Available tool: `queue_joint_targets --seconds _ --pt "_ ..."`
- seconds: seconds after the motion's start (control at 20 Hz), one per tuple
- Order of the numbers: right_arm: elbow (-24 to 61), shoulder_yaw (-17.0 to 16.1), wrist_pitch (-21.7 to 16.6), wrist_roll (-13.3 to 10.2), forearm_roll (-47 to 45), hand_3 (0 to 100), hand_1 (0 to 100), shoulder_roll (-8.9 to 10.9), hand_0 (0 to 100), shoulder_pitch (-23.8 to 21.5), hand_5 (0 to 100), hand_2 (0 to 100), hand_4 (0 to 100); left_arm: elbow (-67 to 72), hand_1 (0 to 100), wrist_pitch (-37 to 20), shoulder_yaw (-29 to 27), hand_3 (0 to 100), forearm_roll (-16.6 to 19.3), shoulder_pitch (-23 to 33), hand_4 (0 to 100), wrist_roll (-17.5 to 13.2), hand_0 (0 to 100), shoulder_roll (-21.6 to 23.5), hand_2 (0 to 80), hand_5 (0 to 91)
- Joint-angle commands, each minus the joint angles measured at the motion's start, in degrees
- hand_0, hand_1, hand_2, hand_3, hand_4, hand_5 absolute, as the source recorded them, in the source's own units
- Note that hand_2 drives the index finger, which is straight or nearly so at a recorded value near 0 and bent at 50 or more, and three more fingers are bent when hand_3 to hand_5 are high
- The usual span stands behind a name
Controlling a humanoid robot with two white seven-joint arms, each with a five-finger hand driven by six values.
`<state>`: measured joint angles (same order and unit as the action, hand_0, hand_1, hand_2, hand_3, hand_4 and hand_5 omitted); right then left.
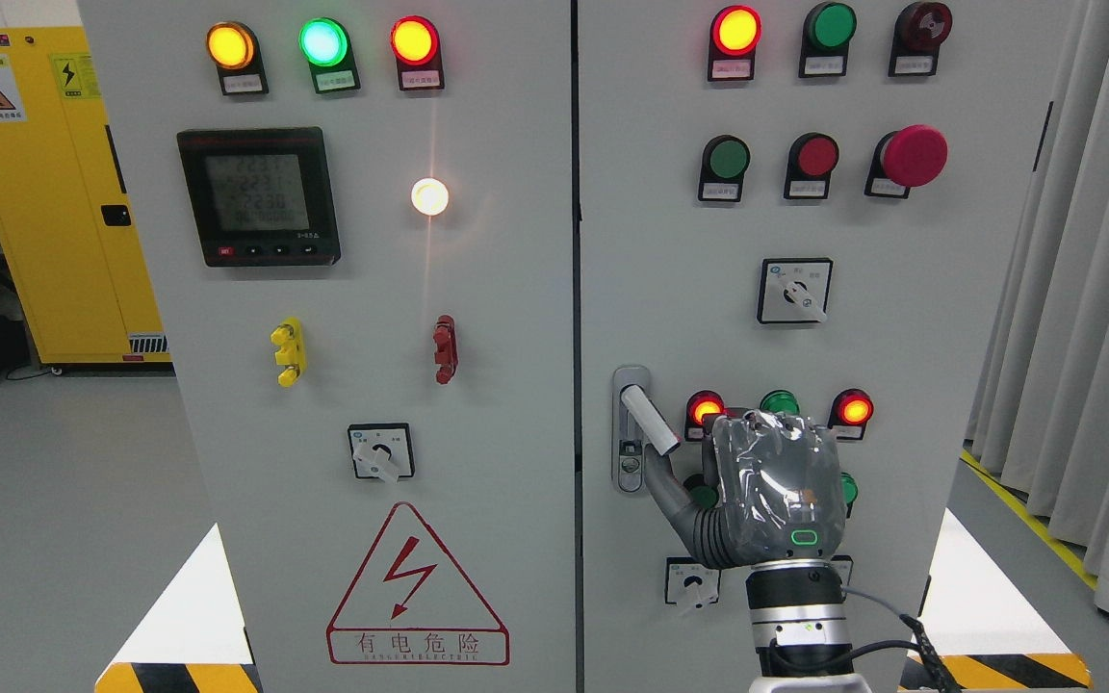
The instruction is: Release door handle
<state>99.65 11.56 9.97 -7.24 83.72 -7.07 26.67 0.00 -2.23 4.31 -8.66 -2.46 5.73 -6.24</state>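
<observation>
The door handle (649, 421) is a white lever that stands swung out from its grey lock plate (630, 462) at the left edge of the right cabinet door (901, 318). My right hand (739, 464) comes up from the bottom edge, its back toward the camera, just right of and below the handle. The thumb (667, 486) stretches left, with its tip just under the lever's free end. No finger wraps the lever. The other fingers point at the panel and are hidden behind the hand. My left arm does not show.
Lit red lamps (851, 408) and green buttons sit around the hand, with a rotary switch (692, 582) below it. The left door (372, 385) carries a meter, lamps and a warning triangle. A yellow cabinet (44, 192) stands at left and curtains (1084, 337) hang at right.
</observation>
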Motion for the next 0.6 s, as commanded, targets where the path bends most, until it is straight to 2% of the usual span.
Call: queue_joint_targets --seconds 0.0,0.55 --pt "0.19 -0.49 -0.04 0.03 -0.13 100 38 0.03 46 0.05 100 94 100 -0.70 56 0.03 0.00 0 0.04 0.00 0 -0.02 12 0.08 0.0 0.0" --pt "0.19 -0.75 -0.04 0.03 -0.13 100 38 0.03 47 0.32 100 94 100 -0.70 56 0.03 0.00 0 -0.04 0.00 0 -0.02 12 0.00 0.0 0.0"
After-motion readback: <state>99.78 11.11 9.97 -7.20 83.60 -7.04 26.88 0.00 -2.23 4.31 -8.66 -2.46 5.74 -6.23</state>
